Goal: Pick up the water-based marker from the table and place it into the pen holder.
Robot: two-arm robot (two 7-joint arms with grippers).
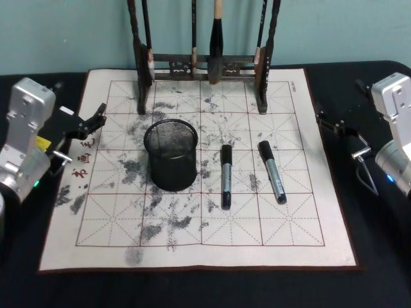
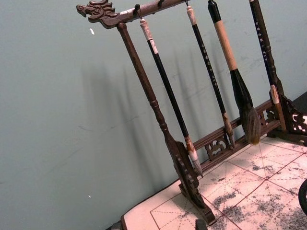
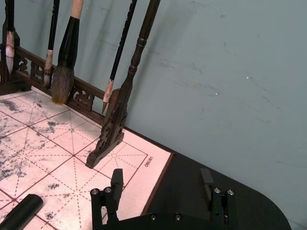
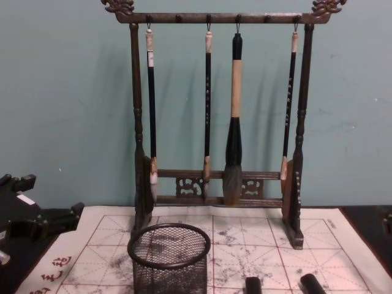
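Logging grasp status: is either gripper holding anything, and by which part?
Nothing. The left gripper and right gripper are open; both markers lie on the mat.

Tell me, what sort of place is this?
Likely a calligraphy desk staged for robot practice: a wooden brush rack hung with brushes, an ink-stained gridded mat, and a mesh pen holder beside two markers. The left gripper and right gripper flank the mat.

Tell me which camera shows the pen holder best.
The head view: the whole pen holder stands on the mat, rim and open mouth visible, left of two markers. The chest view shows its upper part side-on, base cut off. The left wrist view catches a dark sliver, likely its edge.
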